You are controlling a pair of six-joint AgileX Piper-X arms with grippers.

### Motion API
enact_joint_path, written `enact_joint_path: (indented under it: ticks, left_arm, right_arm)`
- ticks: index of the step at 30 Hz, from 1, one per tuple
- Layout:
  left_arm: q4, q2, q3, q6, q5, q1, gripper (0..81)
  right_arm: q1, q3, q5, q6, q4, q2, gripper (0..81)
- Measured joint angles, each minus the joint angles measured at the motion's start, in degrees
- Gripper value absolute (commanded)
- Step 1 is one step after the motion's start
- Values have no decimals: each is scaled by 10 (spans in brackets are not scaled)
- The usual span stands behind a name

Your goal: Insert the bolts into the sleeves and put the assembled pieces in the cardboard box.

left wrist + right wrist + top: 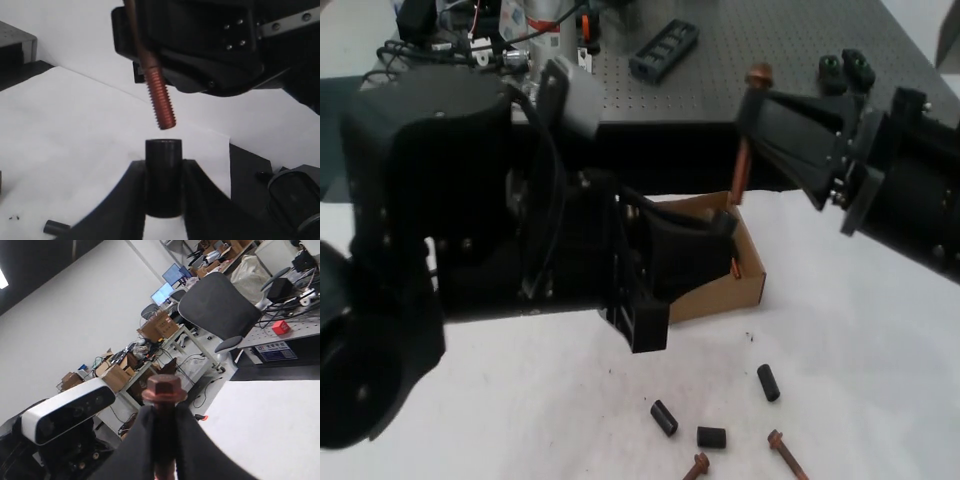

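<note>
Cardboard box [720,297], copper piece [735,267] inside, partly behind left gripper [163,181] gripping sleeve [163,160]

Coppery metal bolt [160,100], ridged thread, matt black sleeve [163,170], perhaps plastic, plain brown cardboard box [716,298]

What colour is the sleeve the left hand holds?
Black. The sleeve shows best in the left wrist view.

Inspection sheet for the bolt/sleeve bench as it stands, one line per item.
surface: white sheet.
job's things: bolt poised just above the held sleeve, not in; three loose sleeves and two loose bolts on the sheet; cardboard box behind them.
clutter: black tray beyond the sheet.
grippers: left gripper shut on sleeve; right gripper shut on bolt.
cables: tangle far left.
surroundings: office chair.
</note>
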Motion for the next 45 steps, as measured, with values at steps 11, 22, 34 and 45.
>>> enact_joint_path:
  ticks: [11, 22, 34, 45]
  left_arm:
    - [-11, -4, 2, -6, -4, 0, 7]
    - [-48, -4, 2, -35, -39, 0, 7]
    - [-70, -4, 2, -53, -61, 0, 7]
    - [-99, 82, -15, -96, -212, 20, 7]
  right_arm:
    - [20, -8, 18, 1, -9, 10, 11]
    - [20, -10, 35, -2, -9, 10, 11]
    - [20, -10, 5, -25, -9, 10, 438]
    - [-11, -10, -20, -28, 7, -5, 407]
